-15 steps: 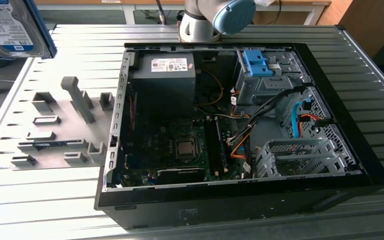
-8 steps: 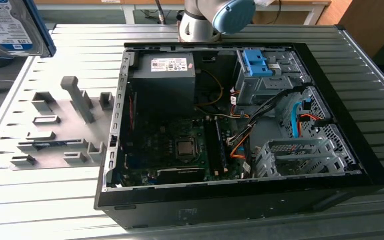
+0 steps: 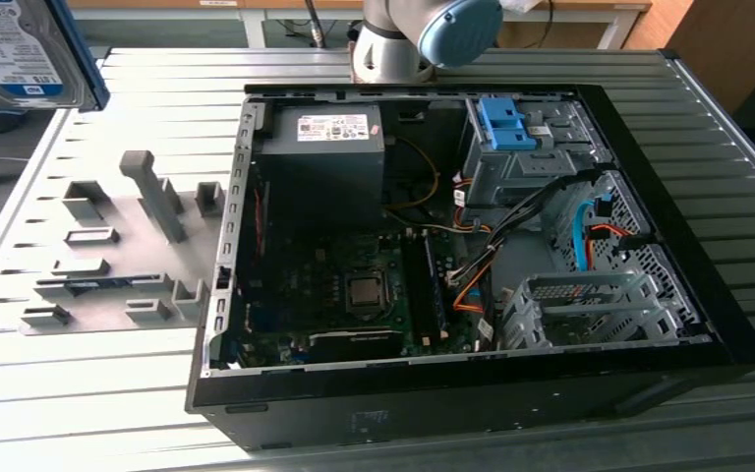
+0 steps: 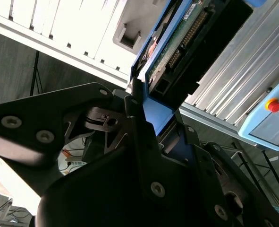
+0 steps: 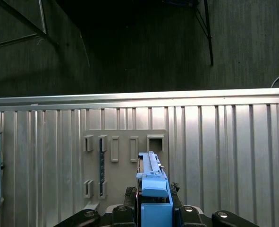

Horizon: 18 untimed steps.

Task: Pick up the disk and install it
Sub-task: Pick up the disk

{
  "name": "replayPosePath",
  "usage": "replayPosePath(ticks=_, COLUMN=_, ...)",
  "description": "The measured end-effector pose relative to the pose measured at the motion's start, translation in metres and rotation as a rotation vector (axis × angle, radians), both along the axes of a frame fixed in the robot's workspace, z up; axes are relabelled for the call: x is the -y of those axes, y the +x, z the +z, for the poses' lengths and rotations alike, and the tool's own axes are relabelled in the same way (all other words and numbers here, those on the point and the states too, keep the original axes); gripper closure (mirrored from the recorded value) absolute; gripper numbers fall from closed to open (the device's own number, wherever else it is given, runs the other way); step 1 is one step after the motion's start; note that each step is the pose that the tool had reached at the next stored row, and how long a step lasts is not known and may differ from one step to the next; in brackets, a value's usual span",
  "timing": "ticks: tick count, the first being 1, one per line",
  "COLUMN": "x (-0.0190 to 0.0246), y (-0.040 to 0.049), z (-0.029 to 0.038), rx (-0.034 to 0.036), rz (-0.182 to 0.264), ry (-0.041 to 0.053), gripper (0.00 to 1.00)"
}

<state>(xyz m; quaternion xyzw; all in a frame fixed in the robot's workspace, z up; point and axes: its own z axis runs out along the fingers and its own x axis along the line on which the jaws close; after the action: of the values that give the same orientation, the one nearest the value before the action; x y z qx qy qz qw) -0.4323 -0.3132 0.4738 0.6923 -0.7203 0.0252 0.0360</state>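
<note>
The disk (image 4: 177, 42) is held tight between the two fingers of the gripper (image 4: 158, 118), as is seen in the second wrist view. It is gripped at one end, by its blue rail, and the rest of it sticks out past the fingertips. In the first wrist view the disk is seen edge-on, pointing straight out from between the fingers.

In the exterior view the disk is held up off the metal table (image 3: 89, 413), close to the camera. It is well to the exterior view's left of the open computer case (image 3: 692, 295), and its white-and-blue label is shown. Just beside the case on that same side, a grey plate (image 3: 115, 285) with small slots is laid flat on the table.

Inside the case, a black box (image 3: 325, 167) with a white sticker is seen. A blue bracket (image 3: 506, 123) is seen at the case's far corner. Behind the case, the arm's base (image 3: 404, 39) is seen.
</note>
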Motion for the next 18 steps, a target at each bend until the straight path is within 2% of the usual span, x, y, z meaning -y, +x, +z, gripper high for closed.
replayPosePath(ticks=10, x=-0.0002, y=0.0, z=0.0027, rx=0.0001, rz=0.0, ry=0.0001, gripper=0.64)
replayPosePath(ticks=11, x=-0.0002, y=0.0, z=0.0028, rx=0.0, rz=0.0, ry=0.0099, gripper=0.64)
replayPosePath(ticks=13, x=-0.0002, y=0.0, z=0.0027, rx=0.0004, rz=0.0, ry=0.0441, gripper=0.64)
replayPosePath(ticks=16, x=-0.0002, y=0.0, z=0.0027, rx=0.0004, rz=0.0, ry=0.0458, gripper=0.64)
replayPosePath(ticks=18, x=-0.0002, y=0.0, z=0.0028, rx=0.0004, rz=0.0, ry=0.055, gripper=0.64)
